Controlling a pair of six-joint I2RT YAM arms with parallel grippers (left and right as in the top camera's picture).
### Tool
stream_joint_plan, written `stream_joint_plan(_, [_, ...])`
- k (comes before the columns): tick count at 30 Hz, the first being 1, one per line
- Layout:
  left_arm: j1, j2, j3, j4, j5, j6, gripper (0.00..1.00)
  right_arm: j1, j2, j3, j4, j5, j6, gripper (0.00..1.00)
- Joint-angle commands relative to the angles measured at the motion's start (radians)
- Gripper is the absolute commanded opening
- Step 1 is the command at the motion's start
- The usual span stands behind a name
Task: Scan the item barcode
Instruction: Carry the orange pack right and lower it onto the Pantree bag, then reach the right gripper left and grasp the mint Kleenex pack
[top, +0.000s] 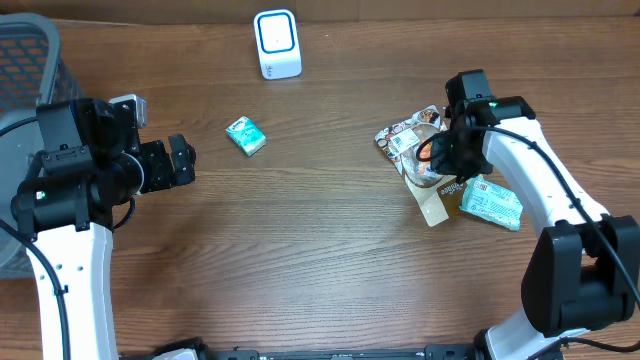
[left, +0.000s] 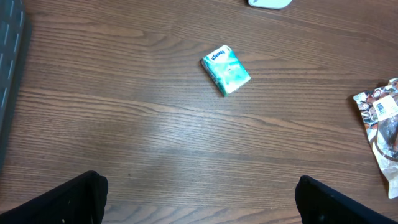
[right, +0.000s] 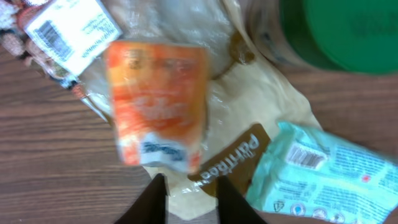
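As the brown wood-grain tabletop (top: 320, 250) stretches below the white box-shaped scanner (top: 277, 44), the blurred orange plastic packet (right: 158, 115) sits right of it among wrappers (top: 410, 135), right hand (right: 191, 199) slightly parted, pinching nothing; left hand (top: 188, 162) spread wide.

The packet (right: 158, 106) is orange (with a white patch), the tissue pack (left: 226, 70) teal, the table (top: 320, 260) brown-grained

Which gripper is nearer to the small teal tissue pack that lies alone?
Left. The left gripper sits a short way beside the tissue pack; the right gripper is far off, above the pile of packets.
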Motion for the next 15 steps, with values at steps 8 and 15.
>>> stream_joint_plan(8, [0.005, 0.0, 0.013, 0.001, -0.006, 0.008, 0.99, 0.0, -0.003, 0.264, -0.176, -0.113, -0.006, 0.68])
stream_joint_plan(15, [0.005, 0.0, 0.013, 0.001, -0.006, 0.008, 0.99, 0.006, 0.002, 0.37, -0.042, -0.6, -0.007, 1.0])
